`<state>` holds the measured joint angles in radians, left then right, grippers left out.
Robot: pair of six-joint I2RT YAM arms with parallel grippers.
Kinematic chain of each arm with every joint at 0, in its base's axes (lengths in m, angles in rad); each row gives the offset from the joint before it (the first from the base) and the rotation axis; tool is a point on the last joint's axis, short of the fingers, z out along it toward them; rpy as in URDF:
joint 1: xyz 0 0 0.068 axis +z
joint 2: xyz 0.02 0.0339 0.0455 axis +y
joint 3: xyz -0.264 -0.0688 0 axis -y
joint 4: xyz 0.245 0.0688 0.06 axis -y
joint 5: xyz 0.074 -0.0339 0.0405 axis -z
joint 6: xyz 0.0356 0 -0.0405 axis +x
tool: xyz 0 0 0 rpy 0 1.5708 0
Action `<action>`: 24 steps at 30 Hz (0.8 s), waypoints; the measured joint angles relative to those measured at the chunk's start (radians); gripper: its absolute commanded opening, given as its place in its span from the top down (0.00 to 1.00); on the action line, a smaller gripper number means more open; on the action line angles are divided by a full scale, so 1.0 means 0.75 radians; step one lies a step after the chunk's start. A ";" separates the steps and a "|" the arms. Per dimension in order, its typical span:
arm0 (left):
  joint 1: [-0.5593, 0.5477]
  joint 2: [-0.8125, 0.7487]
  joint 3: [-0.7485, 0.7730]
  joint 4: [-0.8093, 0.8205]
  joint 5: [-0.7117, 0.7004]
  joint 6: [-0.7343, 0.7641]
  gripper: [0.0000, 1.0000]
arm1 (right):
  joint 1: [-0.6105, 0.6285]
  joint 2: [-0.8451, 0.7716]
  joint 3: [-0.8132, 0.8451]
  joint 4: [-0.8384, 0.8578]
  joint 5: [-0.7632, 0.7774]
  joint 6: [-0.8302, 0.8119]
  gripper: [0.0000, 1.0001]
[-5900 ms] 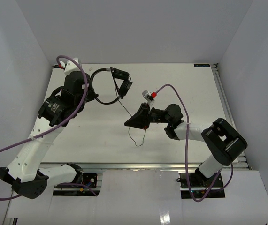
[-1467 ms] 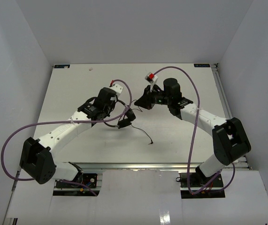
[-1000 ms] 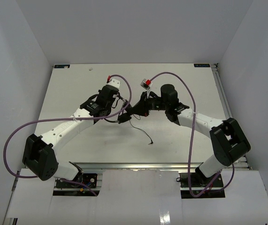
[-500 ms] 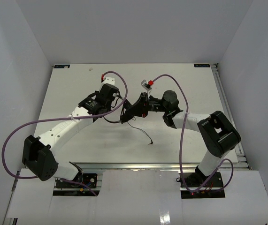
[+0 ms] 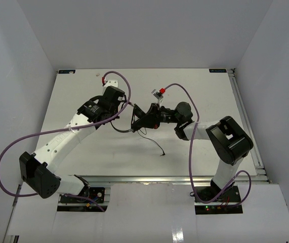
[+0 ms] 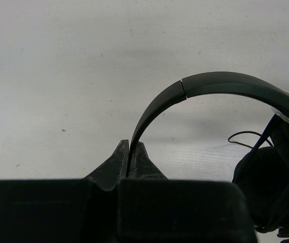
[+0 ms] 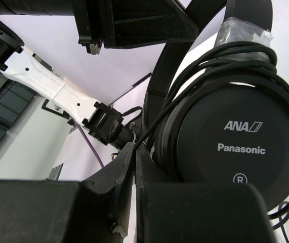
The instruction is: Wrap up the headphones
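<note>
The black headphones point(image 5: 134, 123) hang between my two grippers above the middle of the table. My left gripper point(image 5: 115, 117) is shut on the thin headband point(image 6: 220, 82), which arcs away from its jaws point(image 6: 130, 152) to an earcup point(image 6: 268, 187) at the right. My right gripper point(image 5: 140, 119) is shut on the thin black cable point(image 7: 149, 132) right beside the earcup marked Panasonic point(image 7: 238, 152). Several turns of cable point(image 7: 240, 54) lie wound above that earcup. The loose cable end point(image 5: 161, 154) trails onto the table.
The white table point(image 5: 205, 96) has a metal rail point(image 5: 243, 116) along its right edge. Purple robot cables point(image 5: 184, 93) loop over both arms. The left arm and its gripper body point(image 7: 134, 20) fill the top of the right wrist view.
The left gripper has come down and in toward the middle, and the right one down a little, with the headphones between them. The right arm has folded in closer. The loose cable end stays on the table.
</note>
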<state>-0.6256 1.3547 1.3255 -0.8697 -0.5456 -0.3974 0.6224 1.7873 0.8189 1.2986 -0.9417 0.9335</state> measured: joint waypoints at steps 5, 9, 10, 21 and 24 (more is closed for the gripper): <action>0.000 -0.016 0.002 -0.034 -0.004 -0.053 1.00 | 0.000 -0.002 -0.018 0.019 0.001 0.003 0.89; 0.000 -0.023 0.002 -0.049 -0.038 -0.107 1.00 | 0.002 -0.002 -0.022 0.019 -0.008 0.008 0.89; 0.001 -0.024 0.002 -0.038 -0.055 -0.130 1.00 | 0.005 -0.002 -0.022 0.018 -0.015 0.012 0.91; 0.006 -0.031 -0.006 0.007 -0.165 -0.273 1.00 | 0.030 0.000 0.008 0.019 -0.035 0.157 0.92; 0.006 -0.031 -0.006 0.003 -0.166 -0.298 1.00 | 0.030 0.000 0.004 0.019 -0.034 0.194 0.92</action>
<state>-0.6210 1.3312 1.3210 -0.8673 -0.6702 -0.6212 0.6445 1.7870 0.8221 1.3127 -0.9673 1.0790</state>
